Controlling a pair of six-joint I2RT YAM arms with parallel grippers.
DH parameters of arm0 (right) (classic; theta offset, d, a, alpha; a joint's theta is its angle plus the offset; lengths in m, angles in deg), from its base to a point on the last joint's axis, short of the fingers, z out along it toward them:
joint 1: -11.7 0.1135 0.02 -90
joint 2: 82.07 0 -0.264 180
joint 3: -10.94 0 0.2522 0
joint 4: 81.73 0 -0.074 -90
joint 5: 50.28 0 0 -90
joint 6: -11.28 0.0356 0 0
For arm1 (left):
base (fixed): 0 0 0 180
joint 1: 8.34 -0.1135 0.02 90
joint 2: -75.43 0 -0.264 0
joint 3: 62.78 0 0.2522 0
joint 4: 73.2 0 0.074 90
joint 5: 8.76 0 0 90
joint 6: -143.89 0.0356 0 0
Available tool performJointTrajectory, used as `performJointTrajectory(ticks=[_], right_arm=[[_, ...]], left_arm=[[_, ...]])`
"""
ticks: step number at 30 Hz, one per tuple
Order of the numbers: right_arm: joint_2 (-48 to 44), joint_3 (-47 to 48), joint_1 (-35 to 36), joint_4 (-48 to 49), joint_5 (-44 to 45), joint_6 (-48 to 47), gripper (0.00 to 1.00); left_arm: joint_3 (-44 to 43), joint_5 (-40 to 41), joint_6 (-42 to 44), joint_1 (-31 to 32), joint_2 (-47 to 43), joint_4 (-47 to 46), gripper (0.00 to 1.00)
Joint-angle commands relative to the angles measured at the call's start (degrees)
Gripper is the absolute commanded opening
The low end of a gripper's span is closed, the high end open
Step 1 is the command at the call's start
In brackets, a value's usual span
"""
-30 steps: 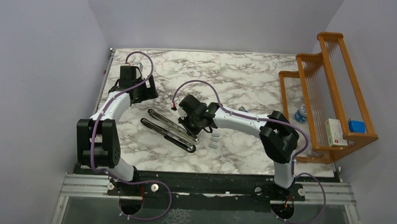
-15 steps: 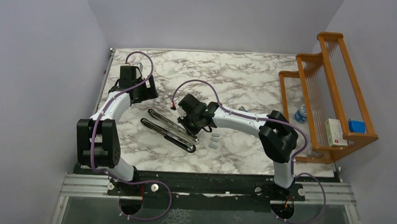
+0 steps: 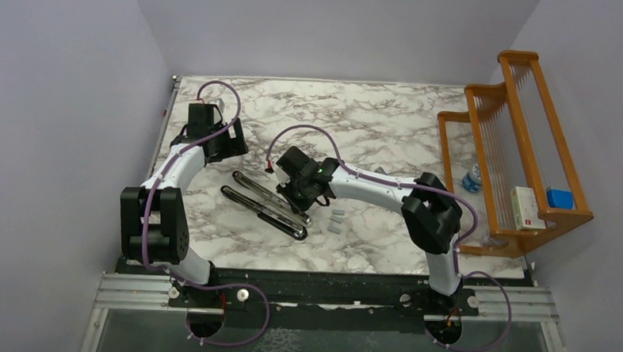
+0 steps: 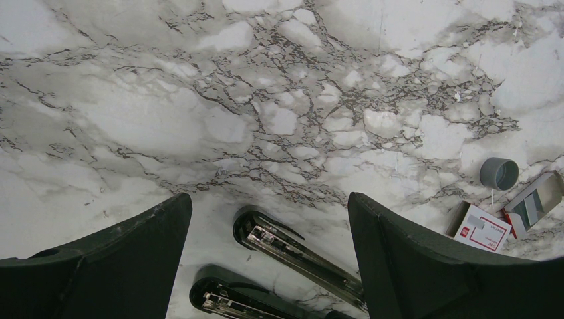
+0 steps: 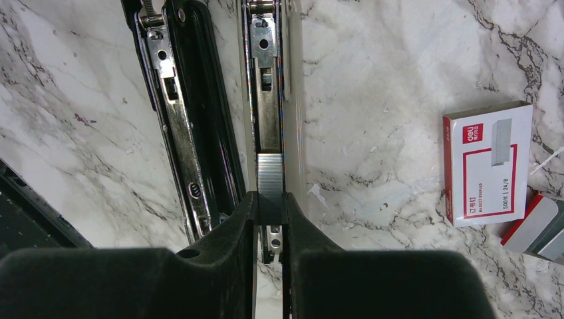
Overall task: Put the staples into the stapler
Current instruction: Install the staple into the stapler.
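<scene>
Two staplers lie opened flat on the marble, one black and one greyish. In the right wrist view the greyish one's metal magazine channel (image 5: 269, 100) runs straight up from my right gripper (image 5: 269, 199), beside the black stapler (image 5: 181, 113). That gripper is shut on a short silvery strip of staples (image 5: 270, 174), lined up with the channel and right over it. I cannot tell whether the strip rests in it. My left gripper (image 4: 266, 199) hangs open above the staplers' far ends (image 4: 287, 247), touching nothing. In the top view the right gripper (image 3: 296, 193) is over the greyish stapler and the left gripper (image 3: 229, 145) is up-left of it.
A white-and-red staple box (image 5: 487, 163) and its pulled-out tray (image 5: 535, 227) lie just right of the staplers. A grey cap (image 4: 499, 174) sits beyond them. A wooden rack (image 3: 524, 138) at the right table edge holds a white box (image 3: 527, 208) and a blue object (image 3: 560, 197).
My right arm has shifted slightly left over the greyish stapler, still holding the strip. The left arm has not moved.
</scene>
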Motion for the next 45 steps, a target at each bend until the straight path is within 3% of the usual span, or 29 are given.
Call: performJointTrajectory(ticks=[1, 12, 24, 31, 39, 45], right_arm=[[1.92, 1.78, -0.36, -3.2, -0.56, 0.59, 0.01], [2.88, 2.4, -0.33, -4.14, -0.55, 0.72, 0.04], [3.06, 2.38, -0.34, -4.05, -0.83, 0.9, 0.28], [2.7, 2.38, -0.35, -3.93, -0.5, 0.96, 0.32], [-2.94, 0.02, -0.28, 3.03, -0.77, 2.43, 0.36], [-4.89, -1.38, -0.89, 6.02, 3.66, 4.02, 0.4]], left_arm=[[-1.07, -1.16, 0.55, -0.57, -0.81, -0.74, 0.9], [-1.06, -1.18, 0.53, -0.57, -0.79, -0.78, 0.9], [-0.97, -1.2, 0.55, -0.57, -0.87, -0.79, 0.9], [-0.99, -1.16, 0.55, -0.57, -0.97, -0.71, 0.9], [-0.91, -1.08, 0.64, -0.57, -0.89, -0.77, 0.9], [-0.91, -0.99, 0.64, -0.66, -0.88, -0.76, 0.9]])
